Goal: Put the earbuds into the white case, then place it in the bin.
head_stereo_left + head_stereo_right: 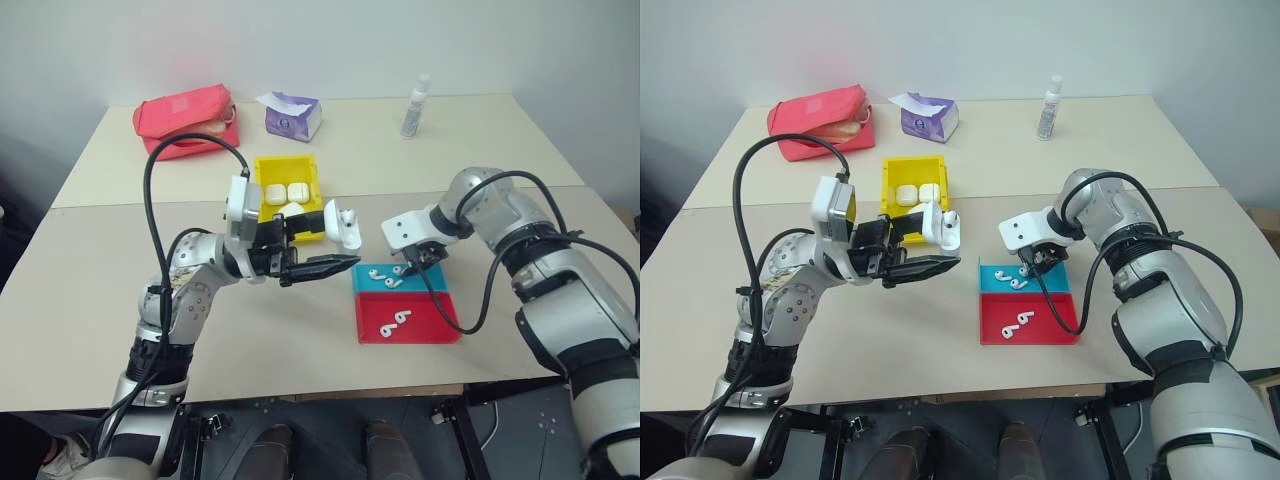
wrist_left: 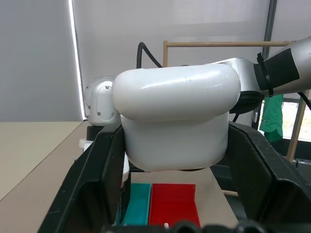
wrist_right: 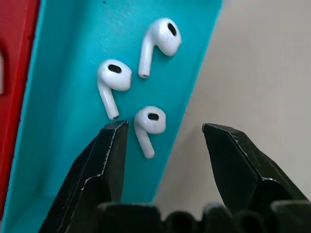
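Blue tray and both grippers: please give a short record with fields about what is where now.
blue tray: three earbuds inside
red tray: two earbuds
right gripper: open, above blue tray
left gripper: holds white case, lid open
bin: holds white cases

Red pouch (image 1: 186, 120), purple tissue pack (image 1: 293, 115) and small clear bottle (image 1: 415, 106) along the table's far edge

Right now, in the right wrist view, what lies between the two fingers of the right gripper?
One earbud lies in the gap of the open right gripper, on the blue tray near its edge, with bare table beside it.
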